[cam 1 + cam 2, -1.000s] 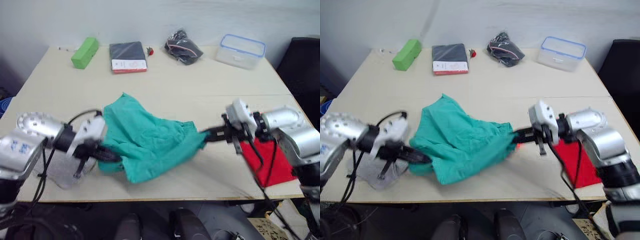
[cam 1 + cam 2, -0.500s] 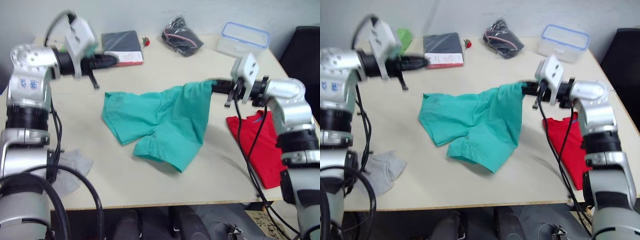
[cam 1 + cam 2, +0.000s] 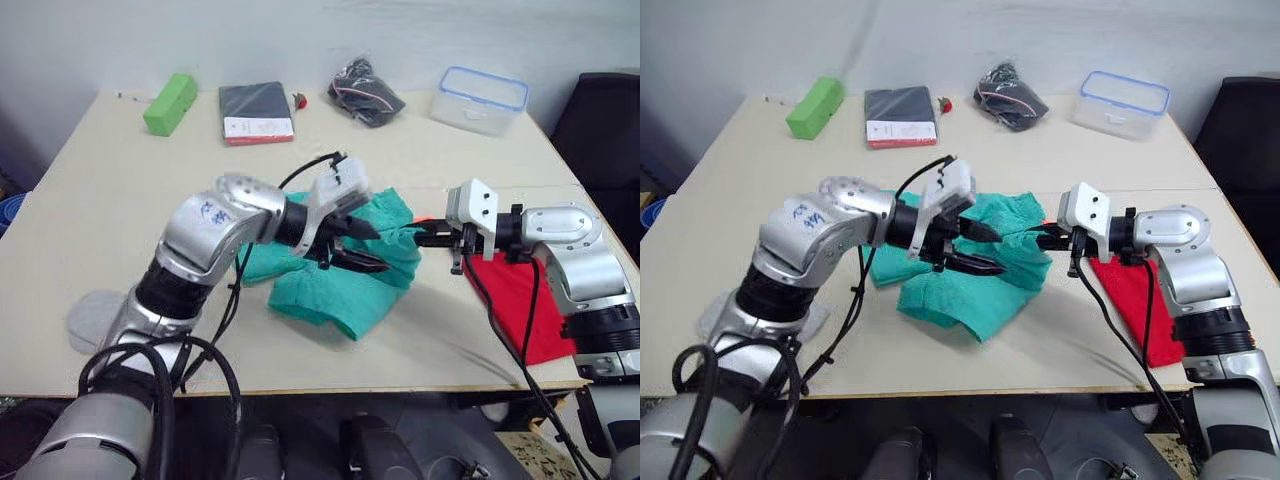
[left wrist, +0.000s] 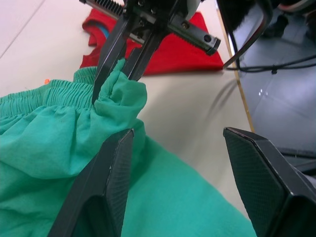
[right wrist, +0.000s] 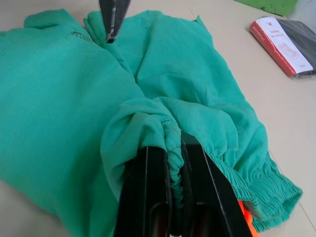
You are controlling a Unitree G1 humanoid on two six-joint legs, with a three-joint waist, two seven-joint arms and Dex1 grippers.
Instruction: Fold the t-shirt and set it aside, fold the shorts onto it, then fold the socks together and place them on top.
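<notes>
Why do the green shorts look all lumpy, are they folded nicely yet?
Not yet. The shorts lie bunched and doubled over, the right end effector pinching the waistband.

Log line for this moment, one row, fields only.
stage: folding shorts | right gripper: shut on shorts waistband | left gripper: open, over shorts | t-shirt: flat by table's right edge | socks: untouched, table's left edge

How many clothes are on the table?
3 that I can tell: the teal shorts in the middle, pinched by the right pincer; the red t-shirt by the table's right edge; a grey sock at the front left. A second sock may be hidden.
</notes>
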